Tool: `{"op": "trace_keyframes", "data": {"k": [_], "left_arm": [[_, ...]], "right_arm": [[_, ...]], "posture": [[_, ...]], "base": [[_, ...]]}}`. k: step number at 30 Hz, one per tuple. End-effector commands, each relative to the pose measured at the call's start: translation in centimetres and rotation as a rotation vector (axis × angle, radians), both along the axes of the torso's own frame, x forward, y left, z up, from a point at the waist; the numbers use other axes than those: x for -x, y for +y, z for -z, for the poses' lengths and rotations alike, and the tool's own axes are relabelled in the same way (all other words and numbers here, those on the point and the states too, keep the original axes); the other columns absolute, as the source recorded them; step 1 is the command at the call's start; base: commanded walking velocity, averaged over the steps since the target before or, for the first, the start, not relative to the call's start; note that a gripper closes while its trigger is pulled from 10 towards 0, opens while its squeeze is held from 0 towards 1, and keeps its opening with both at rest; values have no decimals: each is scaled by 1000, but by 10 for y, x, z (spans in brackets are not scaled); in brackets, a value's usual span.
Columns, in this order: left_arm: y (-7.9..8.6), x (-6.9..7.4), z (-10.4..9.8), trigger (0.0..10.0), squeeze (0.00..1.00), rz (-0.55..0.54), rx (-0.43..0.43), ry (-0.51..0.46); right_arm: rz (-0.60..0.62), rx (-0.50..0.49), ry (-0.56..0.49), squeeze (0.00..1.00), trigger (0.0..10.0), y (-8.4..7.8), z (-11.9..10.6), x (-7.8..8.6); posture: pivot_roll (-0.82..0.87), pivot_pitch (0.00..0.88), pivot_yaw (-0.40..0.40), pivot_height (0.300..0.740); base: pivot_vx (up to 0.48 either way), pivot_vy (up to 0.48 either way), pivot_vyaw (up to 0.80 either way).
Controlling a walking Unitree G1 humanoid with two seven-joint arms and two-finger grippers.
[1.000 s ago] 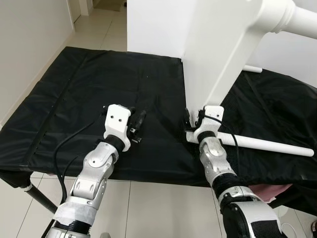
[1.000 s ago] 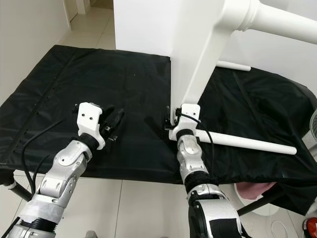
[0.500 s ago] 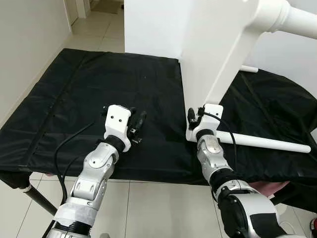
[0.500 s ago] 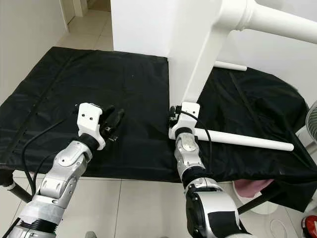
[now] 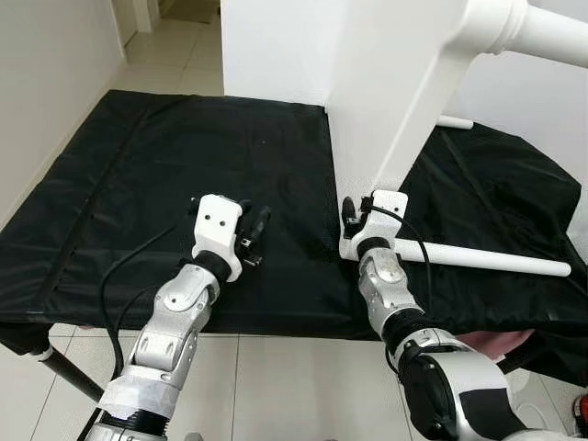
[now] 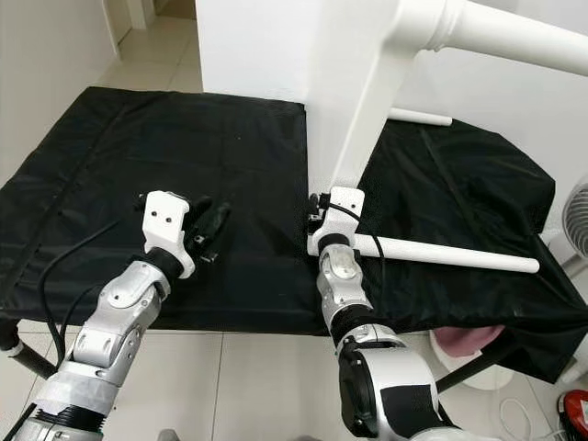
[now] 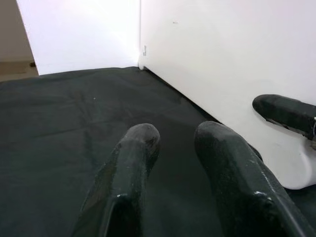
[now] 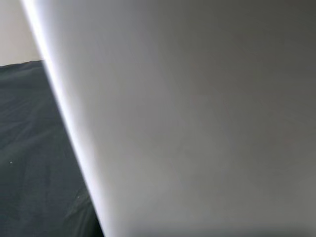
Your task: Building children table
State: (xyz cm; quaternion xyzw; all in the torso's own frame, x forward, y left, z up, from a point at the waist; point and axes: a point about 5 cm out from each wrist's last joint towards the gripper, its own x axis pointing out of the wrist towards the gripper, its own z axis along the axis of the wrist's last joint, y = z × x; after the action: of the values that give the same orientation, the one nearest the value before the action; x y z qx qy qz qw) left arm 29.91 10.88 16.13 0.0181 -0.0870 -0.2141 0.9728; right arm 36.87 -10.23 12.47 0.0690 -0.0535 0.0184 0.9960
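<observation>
The white children's table (image 5: 404,110) stands on its edge on a black cloth (image 5: 184,156), its slab rising past the top of the picture. One white round leg (image 5: 551,32) sticks out to the right from its upper part. A second white leg (image 5: 487,260) lies low over the cloth, running right from the slab's lower corner. My right gripper (image 5: 354,216) is pressed against that lower corner, and its wrist hides the leg's near end. My left gripper (image 5: 255,230) hovers over the cloth left of the slab, open and empty, its fingertips (image 7: 143,136) a little apart.
Another white table leg sticks out from the slab's far lower corner. The cloth's front edge drops to a tiled floor (image 5: 294,386). A wall (image 5: 46,92) runs along the left. A fan (image 6: 574,211) and a pink object (image 6: 459,340) stand at the right.
The whole picture has shifted slightly to the left, so the camera moved. My right gripper stays at the slab's lower corner. The left gripper has not moved.
</observation>
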Motion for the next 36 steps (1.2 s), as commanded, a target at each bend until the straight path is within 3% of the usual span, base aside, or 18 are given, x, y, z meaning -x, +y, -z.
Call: {"op": "trace_keyframes", "data": {"k": [1, 4, 12, 24, 36], "left_arm": [[-3, 0, -2, 10000, 0, 34, 0, 0], [-2, 1, -3, 10000, 0, 32, 1, 0], [-1, 1, -3, 10000, 0, 27, 3, 4], [1, 1, -2, 10000, 0, 16, 6, 8], [7, 1, -7, 10000, 0, -6, 25, -4]], "right_arm": [[-136, 26, -23, 0, 0, 35, -6, 2], [-206, 2, -31, 0, 0, 61, -9, 6], [-282, -2, -51, 0, 0, 90, -19, 10], [-334, -11, -53, 0, 0, 119, -24, 19], [-322, 4, -35, 0, 0, 138, -28, 24]], "posture": [[29, 0, -40, 740], [33, 0, -38, 740], [35, 0, -41, 740], [36, 0, -42, 740], [46, 0, -49, 740]], "base": [[0, 0, 0], [0, 0, 0], [0, 0, 0], [0, 0, 0], [0, 0, 0]]}}
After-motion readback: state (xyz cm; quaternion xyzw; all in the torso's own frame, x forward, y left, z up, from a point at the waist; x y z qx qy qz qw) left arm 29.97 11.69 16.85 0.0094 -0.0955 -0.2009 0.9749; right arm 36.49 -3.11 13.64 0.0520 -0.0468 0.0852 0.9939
